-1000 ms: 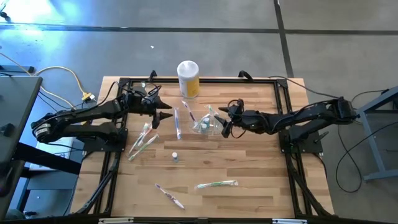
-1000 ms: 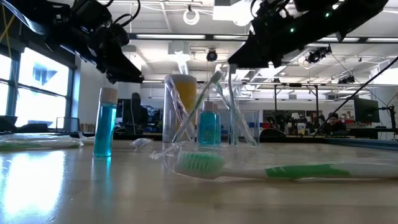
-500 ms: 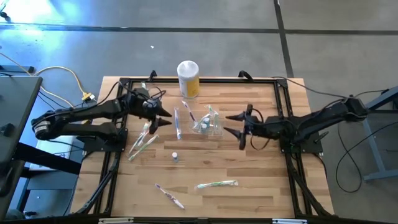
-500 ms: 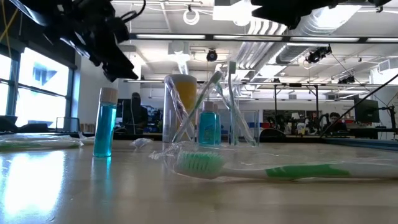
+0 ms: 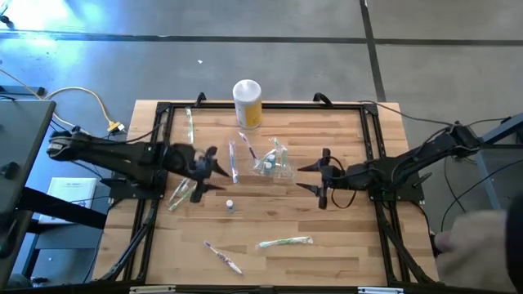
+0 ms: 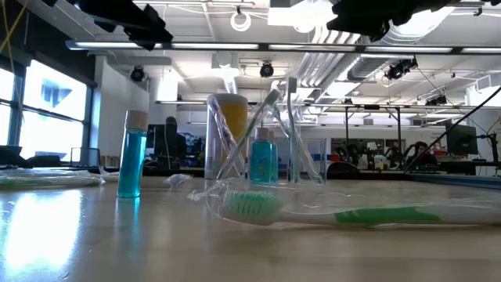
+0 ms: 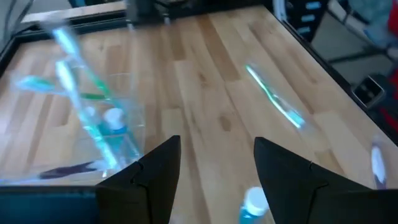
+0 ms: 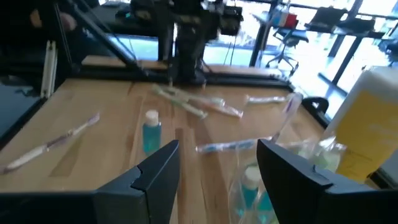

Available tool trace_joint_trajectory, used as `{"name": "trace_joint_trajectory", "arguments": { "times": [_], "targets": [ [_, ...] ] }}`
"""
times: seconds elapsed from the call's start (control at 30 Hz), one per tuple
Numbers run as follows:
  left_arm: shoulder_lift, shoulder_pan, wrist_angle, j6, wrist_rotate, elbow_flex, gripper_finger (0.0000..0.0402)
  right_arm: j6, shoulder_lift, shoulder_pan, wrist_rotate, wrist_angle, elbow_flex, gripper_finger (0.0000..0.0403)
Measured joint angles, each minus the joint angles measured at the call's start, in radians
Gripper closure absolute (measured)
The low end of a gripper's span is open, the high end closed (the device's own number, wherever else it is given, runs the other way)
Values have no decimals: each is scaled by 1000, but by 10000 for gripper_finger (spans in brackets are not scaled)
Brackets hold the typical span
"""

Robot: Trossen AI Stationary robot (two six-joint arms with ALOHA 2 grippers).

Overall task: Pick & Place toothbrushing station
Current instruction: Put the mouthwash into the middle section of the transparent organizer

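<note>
The clear holder [image 5: 274, 162] stands on its base mid-table with toothbrushes and two small blue bottles upright in it, also seen in the low view [image 6: 270, 149]. Wrapped toothbrushes lie flat about the table: green ones [image 5: 186, 189], one [image 5: 234, 162] left of the holder, a green one [image 5: 284, 242] and a pink one [image 5: 222, 256] nearer. A tiny blue bottle [image 5: 230, 206] stands alone. My left gripper [image 5: 217, 170] hovers open left of the holder. My right gripper [image 5: 306, 176] hovers open right of it. Both hold nothing.
A tall yellow canister with a white top [image 5: 248, 103] stands at the far edge behind the holder. A black frame [image 5: 163, 110] rims the wooden table. A blurred part of a person [image 5: 482, 245] shows off the table's near right corner.
My left gripper has swung from the far left toward the near edge and risen, ending left of the holder. My right gripper has drawn back from the holder toward the right and near edges and risen. Both stay open. Nothing on the table has moved.
</note>
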Motion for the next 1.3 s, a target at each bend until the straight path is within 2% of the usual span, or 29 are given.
{"name": "trace_joint_trajectory", "arguments": {
  "times": [0.1,0.27,0.33,0.57,0.63,0.8,0.9,1.13,1.3],
  "targets": [
    [9,-111,-1,-21,-101,1,204,2,9,8,-10,-16,-1,198],
    [28,-259,-3,-155,-321,2,204,14,41,13,-106,-12,0,198],
    [45,-308,2,-193,-367,1,204,44,61,13,-134,-10,0,198],
    [169,-415,-4,-277,-451,1,204,106,122,13,-160,-2,0,198],
    [213,-427,-2,-299,-467,1,204,117,143,13,-160,11,0,198],
    [325,-427,2,-470,-494,1,204,152,195,13,-160,27,0,198],
    [385,-443,12,-484,-503,1,204,162,214,13,-160,31,0,198],
    [413,-463,12,-505,-588,3,204,181,234,13,-180,54,0,198],
    [404,-459,4,-505,-593,3,204,181,234,13,-182,68,0,199]
  ]
}}
